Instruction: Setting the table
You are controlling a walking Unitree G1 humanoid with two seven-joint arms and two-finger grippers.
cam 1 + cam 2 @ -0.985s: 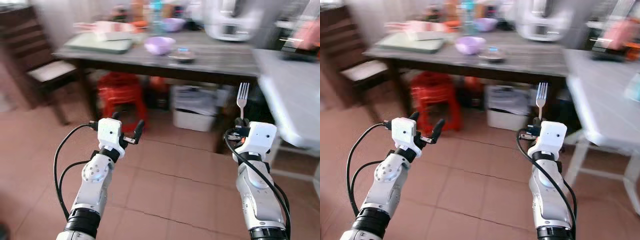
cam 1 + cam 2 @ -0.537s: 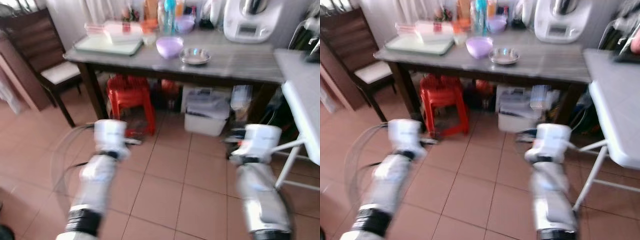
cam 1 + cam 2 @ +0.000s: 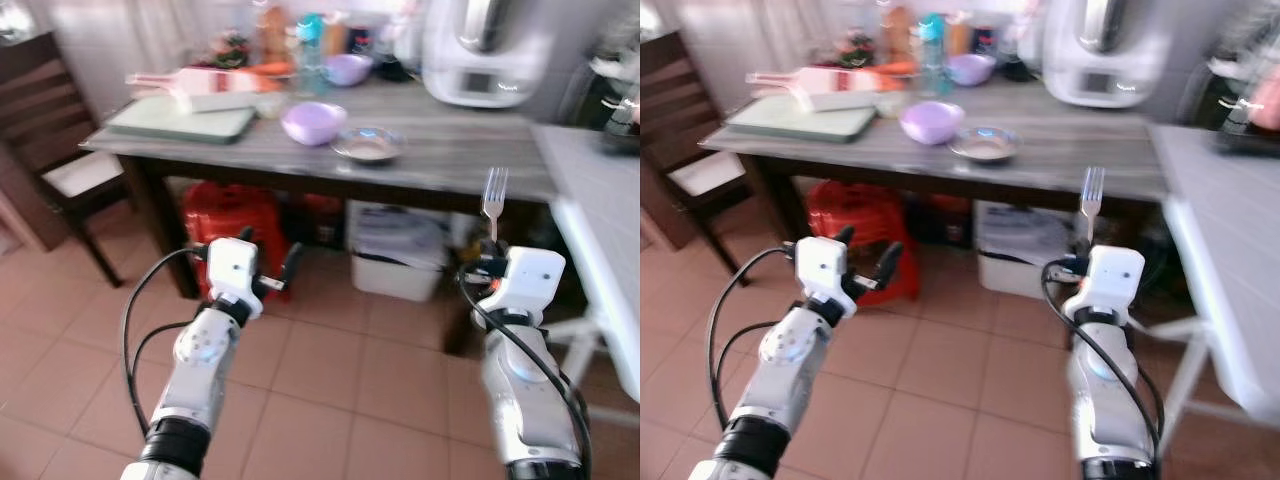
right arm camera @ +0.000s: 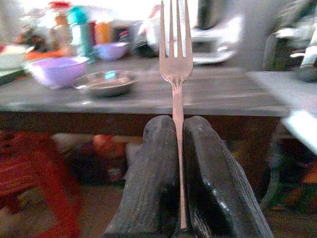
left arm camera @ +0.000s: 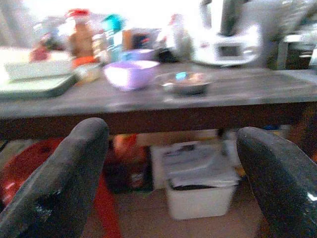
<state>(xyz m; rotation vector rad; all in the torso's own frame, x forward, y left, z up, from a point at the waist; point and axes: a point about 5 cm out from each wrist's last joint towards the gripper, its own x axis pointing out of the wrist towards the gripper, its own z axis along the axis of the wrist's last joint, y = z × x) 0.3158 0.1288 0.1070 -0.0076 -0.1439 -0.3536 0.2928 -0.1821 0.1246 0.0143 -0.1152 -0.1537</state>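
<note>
Head stereo looks down at the table (image 3: pixel 470 160); wrist cameras face it nearer.

camera view nearer the table (image 3: pixel 450 160)

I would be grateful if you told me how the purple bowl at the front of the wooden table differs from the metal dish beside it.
The purple bowl is matte lilac, apparently plastic; the metal dish is shiny and silvery. The purple bowl is deeper with taller sides, while the metal dish is shallow and nearly flat. The purple bowl sits further toward the robot's left, the metal dish toward its right. Both are round, upright and rest on the wooden table near its front edge.
</note>
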